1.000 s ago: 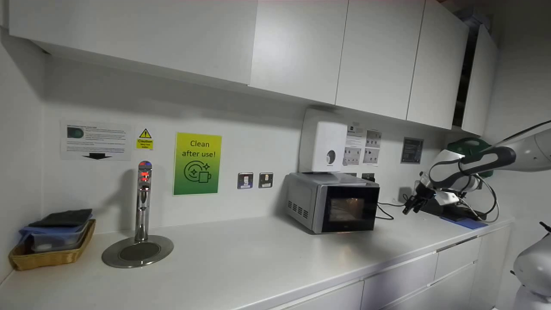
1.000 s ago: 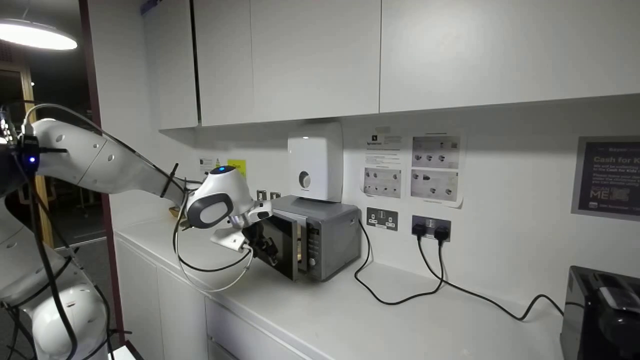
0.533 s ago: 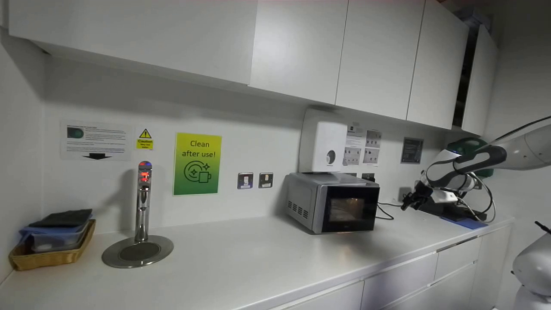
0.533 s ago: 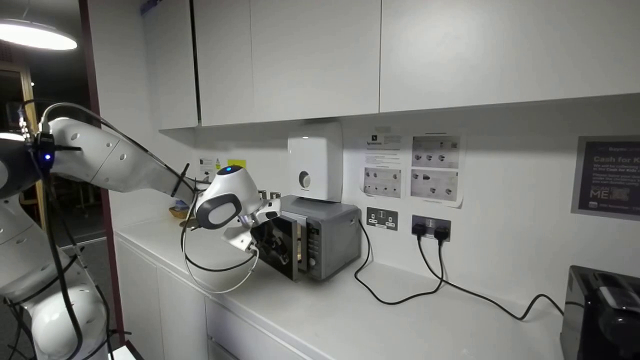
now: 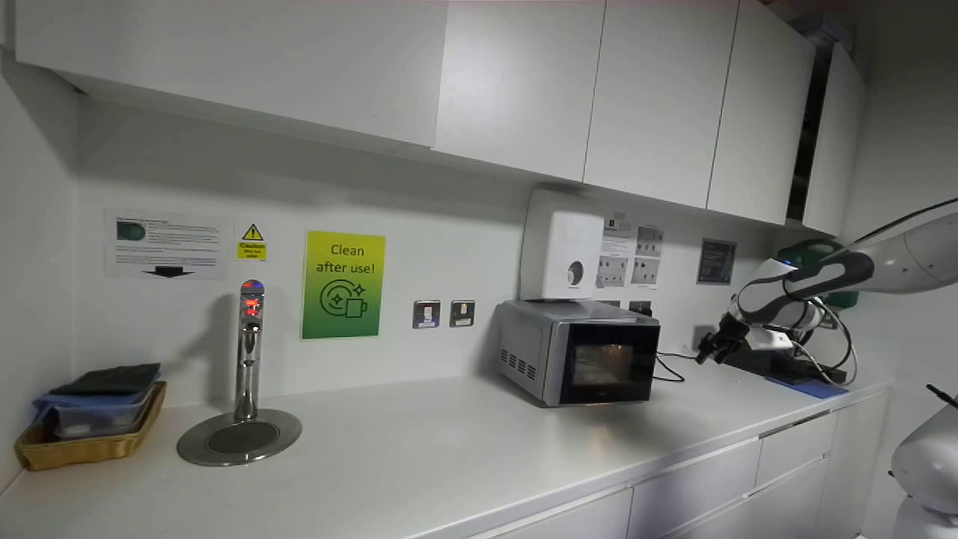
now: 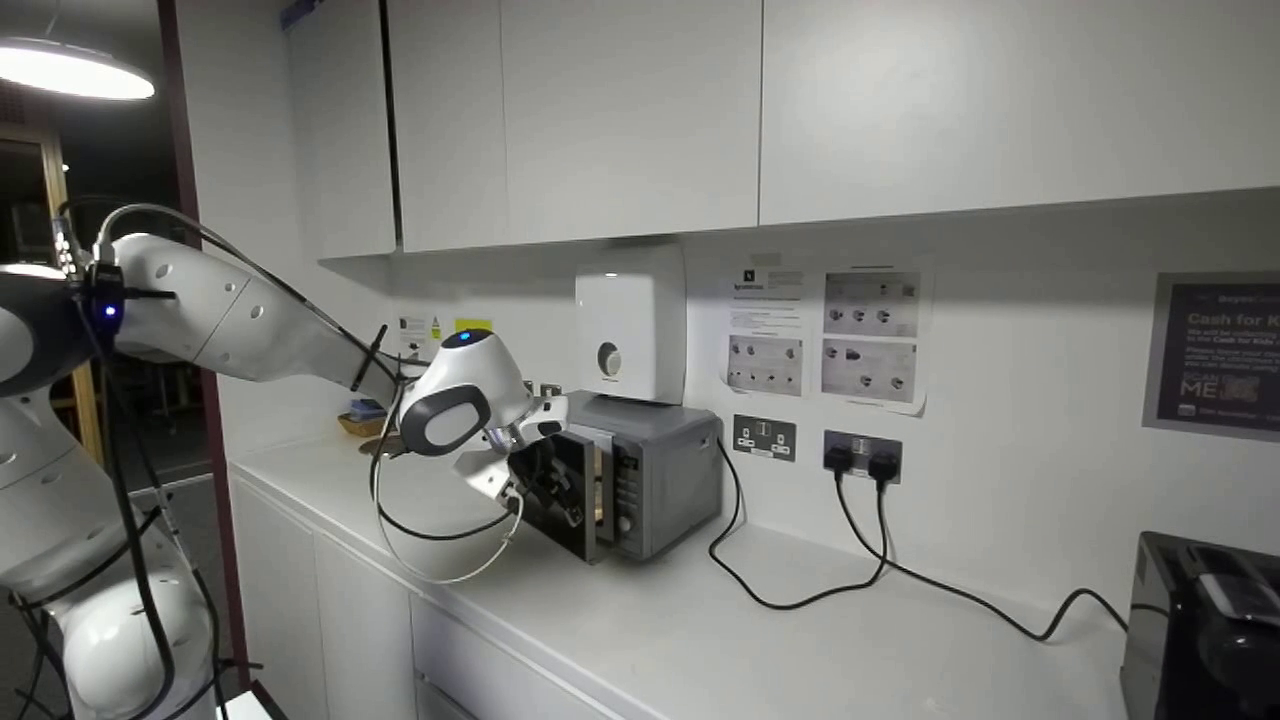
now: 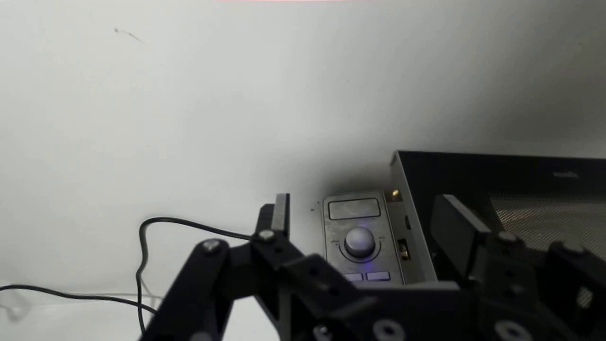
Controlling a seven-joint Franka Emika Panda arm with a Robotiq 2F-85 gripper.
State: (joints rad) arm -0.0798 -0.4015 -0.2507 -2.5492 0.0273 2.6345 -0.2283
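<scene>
Your fingers (image 7: pixel 457 232), spread and empty, have shifted slightly toward the ajar door (image 7: pixel 447 177) of the microwave (image 6: pixel 672 485), likely leaving you less clearance from it.

Left of microwave (image 5: pixel 580 353) we read "Clean after use!" on yellow-green poster (image 5: pixel 343 293). Farther left of microwave: "Caution" below warning triangle (image 5: pixel 253 233) on yellow sign (image 5: pixel 252 243). Farthest left: white notice (image 5: pixel 167 243) with black down arrow (image 5: pixel 168 271), small print beyond us. Right of microwave: dark poster (image 6: pixel 1212 352), "Cash for K…", rest cut off; big "ME" beside QR code (image 6: pixel 1240 388). Wrist view: lettering (image 7: pixel 565 174) on microwave's door (image 7: pixel 521 177) too blurred for us; markings round knob (image 7: pixel 360 242) too small.
</scene>
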